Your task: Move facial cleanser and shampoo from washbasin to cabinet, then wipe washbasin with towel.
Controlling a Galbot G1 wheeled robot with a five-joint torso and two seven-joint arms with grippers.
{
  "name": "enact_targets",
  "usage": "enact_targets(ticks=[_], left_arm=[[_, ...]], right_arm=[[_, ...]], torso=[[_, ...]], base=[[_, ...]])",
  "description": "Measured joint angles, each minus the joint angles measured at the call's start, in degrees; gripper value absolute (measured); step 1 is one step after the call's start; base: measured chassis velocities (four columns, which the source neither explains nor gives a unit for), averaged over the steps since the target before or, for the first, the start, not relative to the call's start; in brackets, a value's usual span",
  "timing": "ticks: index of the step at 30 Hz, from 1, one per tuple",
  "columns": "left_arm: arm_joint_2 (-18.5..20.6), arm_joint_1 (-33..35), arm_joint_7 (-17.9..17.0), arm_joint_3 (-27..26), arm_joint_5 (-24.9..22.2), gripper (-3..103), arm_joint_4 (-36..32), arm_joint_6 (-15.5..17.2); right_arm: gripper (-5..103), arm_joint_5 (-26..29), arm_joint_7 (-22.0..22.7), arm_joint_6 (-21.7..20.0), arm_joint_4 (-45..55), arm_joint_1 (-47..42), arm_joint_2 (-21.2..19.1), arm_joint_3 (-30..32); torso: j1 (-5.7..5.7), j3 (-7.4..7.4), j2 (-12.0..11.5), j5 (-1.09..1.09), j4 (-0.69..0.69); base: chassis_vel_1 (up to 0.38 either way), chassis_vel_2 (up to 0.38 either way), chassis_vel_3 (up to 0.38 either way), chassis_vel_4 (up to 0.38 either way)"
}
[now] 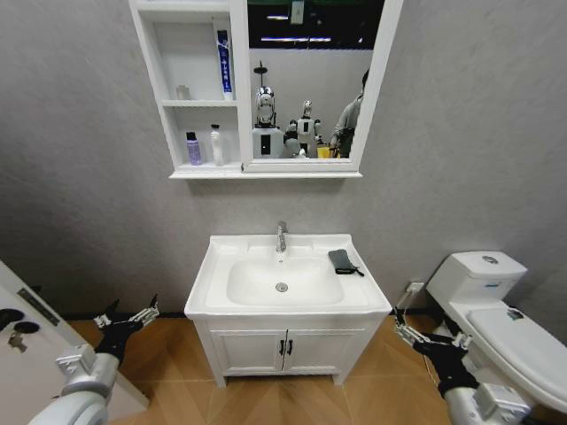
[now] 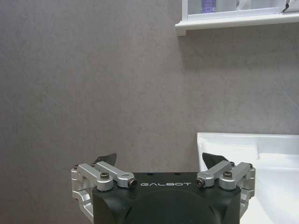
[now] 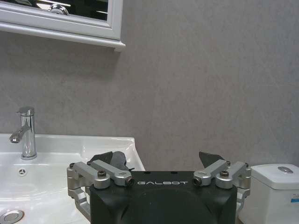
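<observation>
The white washbasin (image 1: pixel 211 274) stands against the grey wall, with a chrome tap (image 1: pixel 282 237) and a round drain (image 1: pixel 282 287). The dark towel (image 1: pixel 343 261) lies folded on the rim right of the bowl. In the cabinet (image 1: pixel 149 62), the lowest compartment holds a purple bottle (image 1: pixel 193 148) and a white bottle (image 1: pixel 216 145); I cannot tell which is the shampoo and which the facial cleanser. My left gripper (image 1: pixel 133 317) hangs open, low and left of the basin (image 2: pixel 247 144). My right gripper (image 1: pixel 407 335) is open, low at the basin's right, with the towel (image 3: pixel 122 161) beyond its fingers.
A white toilet (image 1: pixel 496 301) stands close on the right of my right arm. A two-door cupboard (image 1: pixel 283 350) sits under the basin. A white panel (image 1: pixel 27 345) crowds the left arm. A blue-and-white tube (image 1: pixel 224 62) and a small cup (image 1: pixel 182 92) occupy the upper shelves.
</observation>
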Motion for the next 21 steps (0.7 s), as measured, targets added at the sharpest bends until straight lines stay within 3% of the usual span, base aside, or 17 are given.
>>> enact_targets(ticks=[21], left_arm=[[0.0, 0.0, 0.0, 0.0, 0.0, 100, 0.0, 0.0]], right_arm=[[100, 0.0, 0.0, 0.1, -0.1, 0.0, 0.0, 0.0]], torso=[[0.0, 0.0, 0.0, 0.0, 0.0]], base=[[0.0, 0.0, 0.0, 0.0]])
